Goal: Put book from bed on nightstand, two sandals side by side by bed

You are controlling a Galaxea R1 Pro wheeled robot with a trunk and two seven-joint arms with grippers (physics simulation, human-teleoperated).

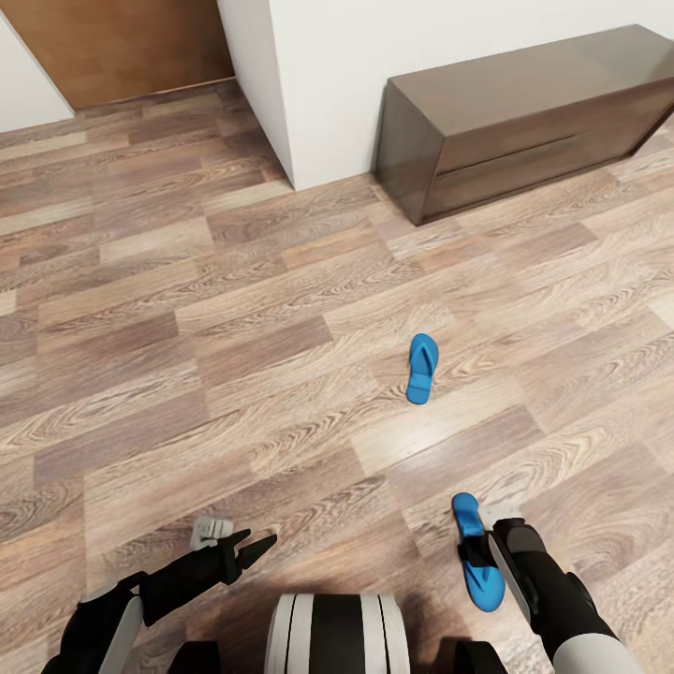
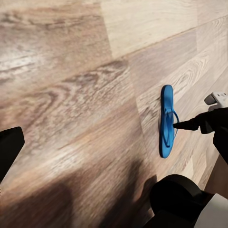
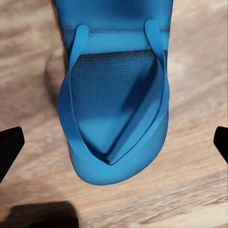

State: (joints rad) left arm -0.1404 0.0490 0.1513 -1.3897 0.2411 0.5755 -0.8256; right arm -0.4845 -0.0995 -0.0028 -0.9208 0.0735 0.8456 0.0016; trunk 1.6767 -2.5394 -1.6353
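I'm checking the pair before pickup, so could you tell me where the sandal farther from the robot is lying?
In the head view, the farther sandal lies flat on the wood floor, right of centre, between the dark cabinet and the nearer sandal by the right gripper.

Blue sandal (image 2: 166, 121) flat on wood-plank floor (image 2: 71, 95), dark claw tip near its strap

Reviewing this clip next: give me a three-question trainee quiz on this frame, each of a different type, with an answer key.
1. True or false: the two sandals lie side by side, touching.
2. Multiple choice: the right claw is directly above: A) the far sandal B) the near sandal C) the dark wood cabinet
3. Fill in: in the right wrist view, the fingers stand ____ on either side of the near sandal's toe end, not gripping it.

Key: 1 false, they lie apart on the plank floor. 2 B. 3 open.
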